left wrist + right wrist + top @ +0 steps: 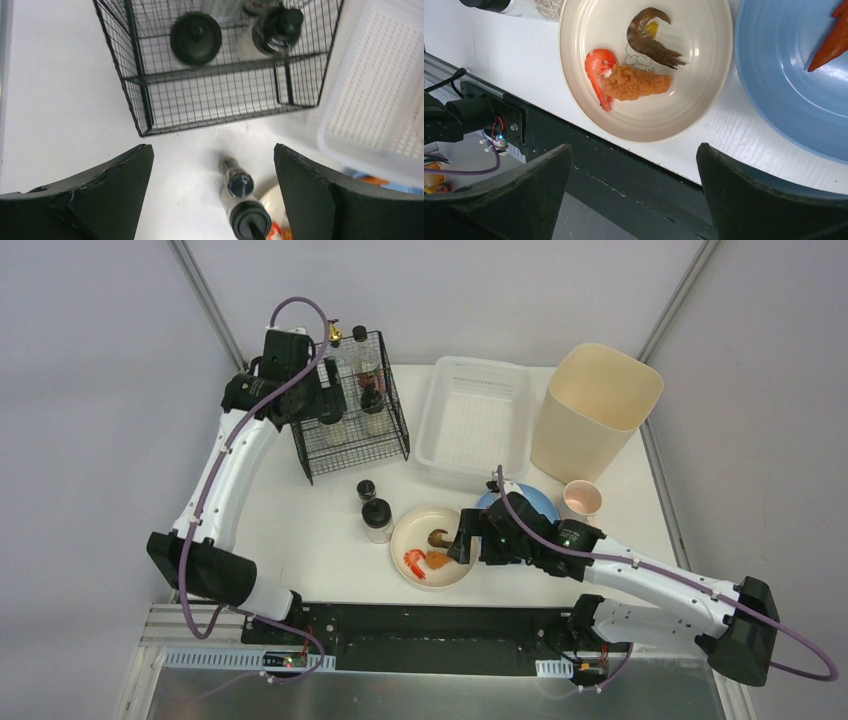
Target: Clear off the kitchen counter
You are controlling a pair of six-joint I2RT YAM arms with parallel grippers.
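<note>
While grey walls [90, 390] enclose the kitchen counter [310, 540], left fingers [100, 195] and right fingers [514, 200] stand spread, empty.

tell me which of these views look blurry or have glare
Top external: sharp, evenly lit, hardly any shadows. Left wrist: wire rack crisp, the jars below it smeared, white basket washed out. Right wrist: bowl in focus, sheen on the blue plate.

Bright, even light, soft shadows (slight blur)
</note>
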